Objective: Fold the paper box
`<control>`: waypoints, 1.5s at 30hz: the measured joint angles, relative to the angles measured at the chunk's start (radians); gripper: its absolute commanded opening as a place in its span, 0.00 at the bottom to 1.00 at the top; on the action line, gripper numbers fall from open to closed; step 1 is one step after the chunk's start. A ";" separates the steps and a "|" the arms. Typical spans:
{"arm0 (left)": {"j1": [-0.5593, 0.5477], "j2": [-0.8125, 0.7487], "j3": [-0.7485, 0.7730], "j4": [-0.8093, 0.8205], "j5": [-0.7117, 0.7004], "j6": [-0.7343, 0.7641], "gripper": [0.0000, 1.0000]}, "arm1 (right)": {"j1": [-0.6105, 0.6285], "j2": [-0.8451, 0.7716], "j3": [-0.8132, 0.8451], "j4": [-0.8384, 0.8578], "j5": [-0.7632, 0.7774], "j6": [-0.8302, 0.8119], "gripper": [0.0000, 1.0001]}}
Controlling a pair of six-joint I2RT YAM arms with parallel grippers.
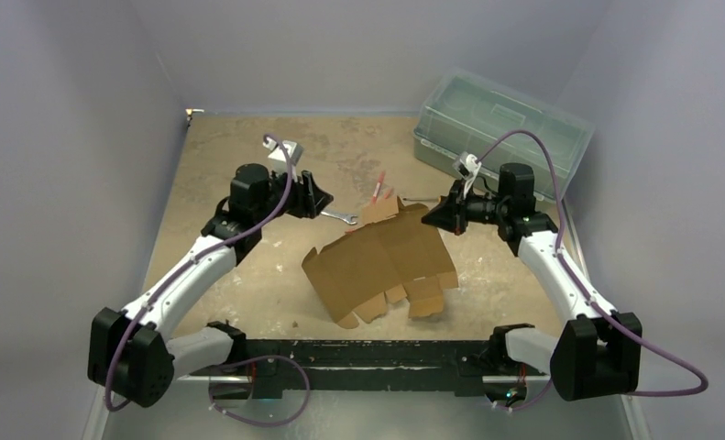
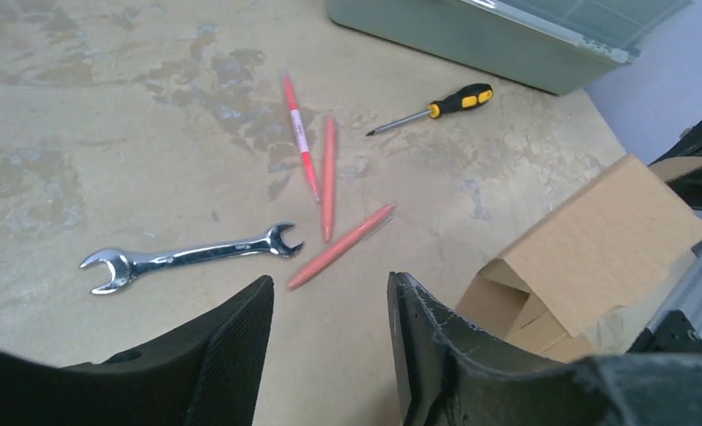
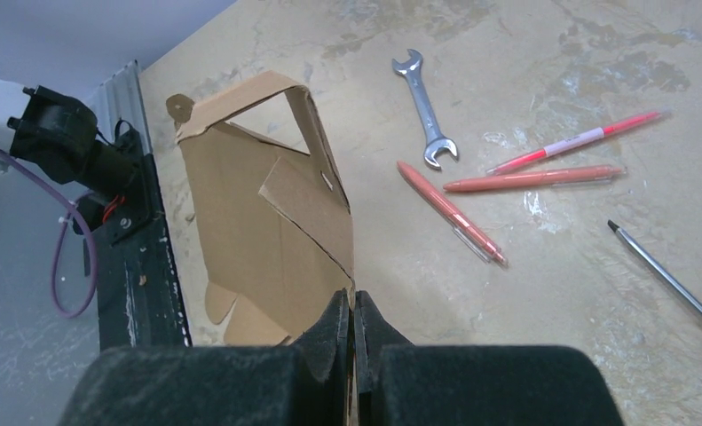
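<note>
The right gripper (image 3: pixel 354 306) is pinched tight on a thin edge of the paper box (image 3: pixel 249 231), the cardboard running straight in between its closed jaws; the left gripper (image 2: pixel 329 293) has its jaws parted with nothing between them, only bare table (image 2: pixel 107 133) showing through the gap. The box lies in the middle of the table, between the two arms, its far right corner raised at the right gripper; one panel is bent over along a crease into a ridge, and the loose flaps point toward the near edge. Just beyond the left fingers (image 2: pixel 232 346) lie a silver wrench (image 2: pixel 187 257) and three pink pens (image 2: pixel 329 177); farther off are a yellow-handled screwdriver (image 2: pixel 436 106) and a green-tinted bin (image 2: pixel 471 35).
</note>
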 measured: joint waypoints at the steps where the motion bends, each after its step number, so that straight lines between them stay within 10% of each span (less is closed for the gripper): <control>1: 0.039 0.020 -0.013 0.029 0.057 -0.002 0.48 | 0.000 -0.004 0.000 0.000 -0.002 -0.001 0.00; 13: 0.078 0.194 -0.111 0.306 0.477 -0.038 0.50 | 0.000 -0.006 0.000 -0.013 -0.024 -0.008 0.00; 45: -0.050 0.318 -0.108 0.321 0.460 -0.022 0.50 | 0.000 -0.005 0.000 -0.022 -0.041 -0.014 0.00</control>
